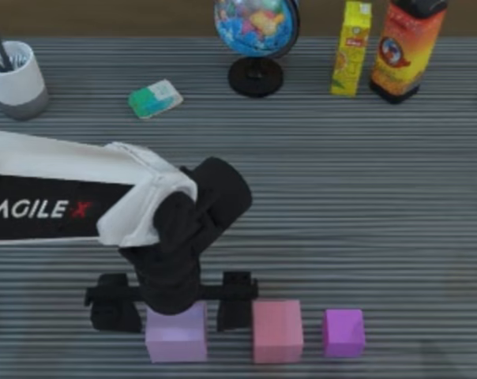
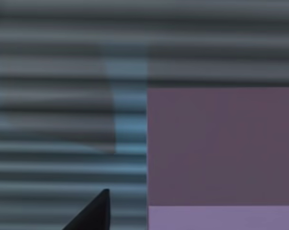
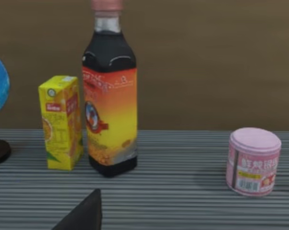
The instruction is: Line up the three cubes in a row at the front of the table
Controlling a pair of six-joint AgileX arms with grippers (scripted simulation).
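Lilac cube (image 1: 177, 335), pink cube (image 1: 277, 331), purple cube (image 1: 343, 332): in row along near edge of desk (image 1: 365, 205), largest at left, small gaps between; row apparently complete. Left pincer (image 1: 177, 309) over lilac cube, fingers spread wide, straddling far side, not pinching; likely just released. Left wrist view: cube face (image 2: 221, 148) close up. Right pincer not visible in top view; fingers cannot tell.
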